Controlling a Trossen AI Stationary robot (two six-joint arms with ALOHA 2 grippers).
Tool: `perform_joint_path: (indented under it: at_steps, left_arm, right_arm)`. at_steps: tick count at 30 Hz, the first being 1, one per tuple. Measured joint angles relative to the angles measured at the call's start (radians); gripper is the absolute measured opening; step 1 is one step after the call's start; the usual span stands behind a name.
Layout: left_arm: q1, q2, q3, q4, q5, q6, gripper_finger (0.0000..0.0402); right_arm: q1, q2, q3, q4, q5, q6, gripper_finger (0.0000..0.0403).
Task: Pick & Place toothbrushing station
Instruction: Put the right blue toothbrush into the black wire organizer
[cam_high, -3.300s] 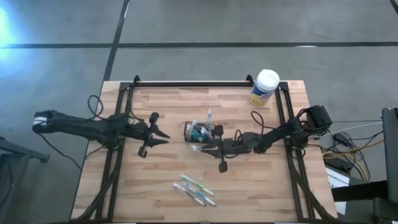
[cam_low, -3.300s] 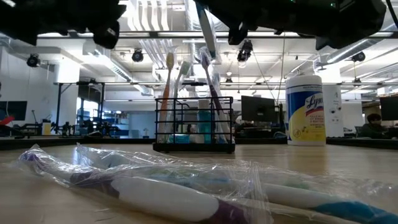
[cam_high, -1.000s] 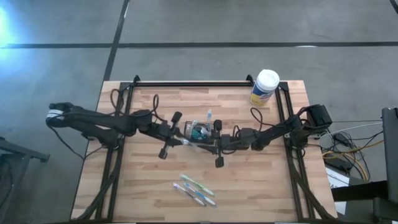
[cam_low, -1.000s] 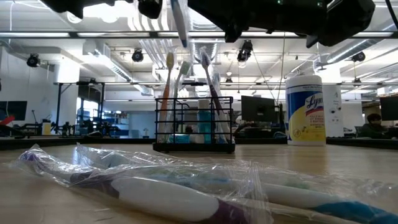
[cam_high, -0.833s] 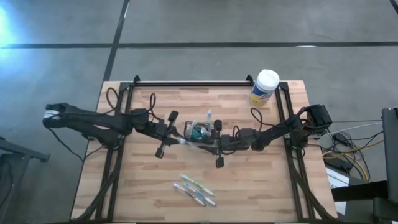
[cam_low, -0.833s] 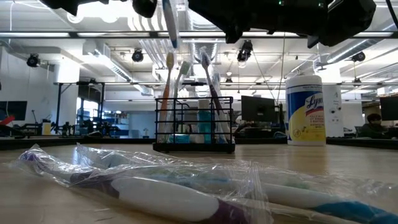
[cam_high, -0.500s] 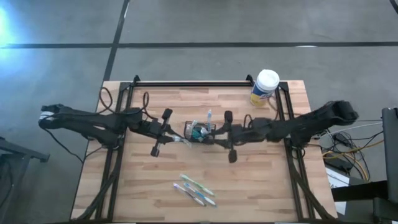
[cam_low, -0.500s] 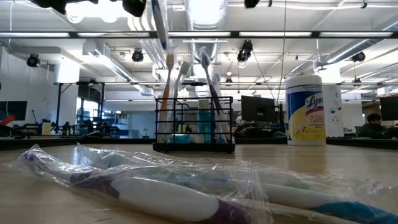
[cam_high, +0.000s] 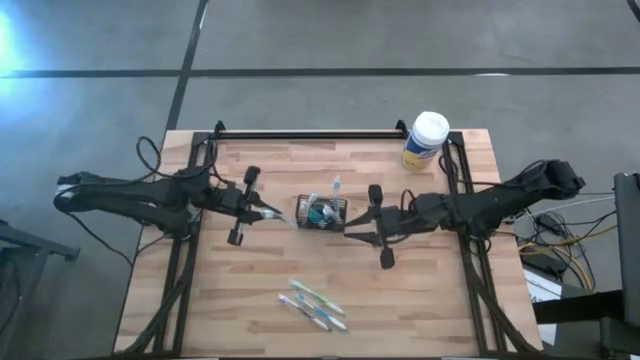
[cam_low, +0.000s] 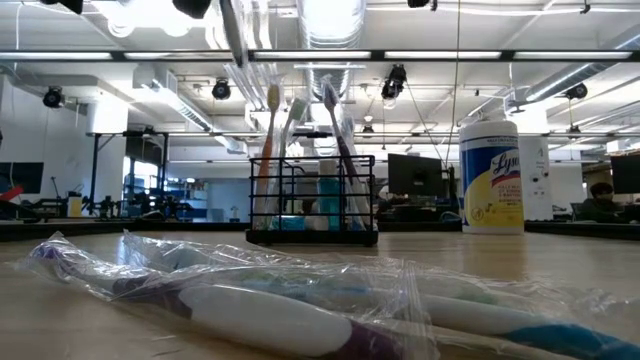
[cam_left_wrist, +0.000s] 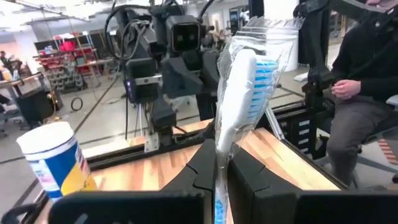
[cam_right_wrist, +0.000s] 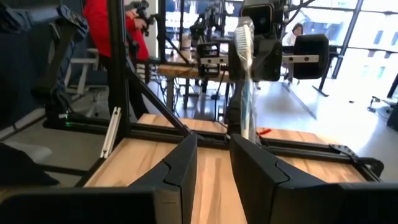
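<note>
L gripper (cam_high: 262, 212) is clamped on a wrapped toothbrush (cam_left_wrist: 239, 99), just left of the toothbrushing station (cam_high: 322, 213) — mid-table, upright, brushes standing in it. R gripper (cam_high: 352, 231) sits just right of the station, fingers (cam_right_wrist: 180, 165) parted w/ nothing between them.

left arm (cam_high: 150, 197): showing dark jointed links, black cable looping at shoulder, pale band at rear | right arm (cam_high: 480, 205): showing dark links, black cable trailing | fingers (cam_right_wrist: 180, 168): showing black, angular, matte
</note>
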Motion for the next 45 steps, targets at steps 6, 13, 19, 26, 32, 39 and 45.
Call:
perform_joint_path:
  at_steps: [6,13,19,26,32,39,45]
  left_arm:
    - [0.026,-0.068,0.0,-0.089,-0.004,-0.001,0.002]
    - [0.054,-0.108,-0.001,-0.14,-0.016,0.016,0.0016]
    - [0.078,-0.099,-0.001,-0.136,-0.058,0.047,0.0016]
    - [0.117,-0.072,-0.038,-0.088,-0.073,0.087,0.0016]
    - [0.184,-0.037,-0.118,0.065,-0.089,0.072,0.0016]
    - [0.277,0.051,-0.168,0.173,-0.006,-0.002,0.0016]
    - [0.296,0.143,-0.167,0.247,0.031,-0.009,0.0016]
  right_arm:
    - [0.0,-0.025,-0.1,0.118,0.001,-0.007,0.0088]
    - [0.001,-0.06,-0.19,0.13,0.037,0.007,0.0073]
    - [0.005,-0.028,-0.315,0.358,0.037,-0.024,0.0069]
    - [0.005,0.055,-0.494,0.699,0.037,-0.024,0.0068]
    - [0.005,0.148,-0.539,0.853,0.038,-0.015,0.0068]
    - [0.002,0.245,-0.509,0.865,0.038,-0.026,0.0065]
    - [0.002,0.284,-0.48,0.867,0.038,-0.03,0.0063]
